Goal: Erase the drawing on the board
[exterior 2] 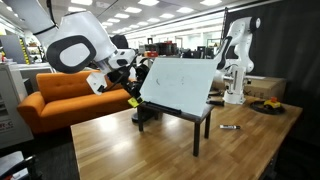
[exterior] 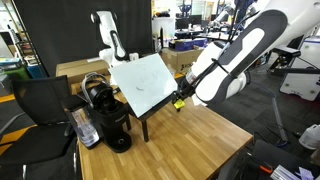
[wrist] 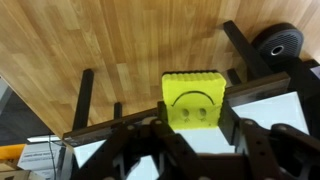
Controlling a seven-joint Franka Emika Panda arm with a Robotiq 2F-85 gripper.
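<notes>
The board [exterior: 145,80] is a white square panel tilted on a dark frame stand on the wooden table; it also shows in an exterior view [exterior 2: 180,82] and in part in the wrist view [wrist: 268,103]. I cannot make out the drawing on its white face in any view. My gripper [exterior: 180,101] [exterior 2: 133,97] sits at the board's lower side edge. In the wrist view the gripper [wrist: 195,118] is shut on a yellow eraser block [wrist: 194,92] that carries a dark curved line and two dots.
A black coffee machine [exterior: 110,122] stands beside the board, with a black chair [exterior: 40,105] behind it. A second white arm [exterior 2: 235,60] stands at the table's far side. A marker [exterior 2: 228,127] lies on the wooden table [exterior 2: 150,150]. An orange sofa [exterior 2: 55,95] is beyond.
</notes>
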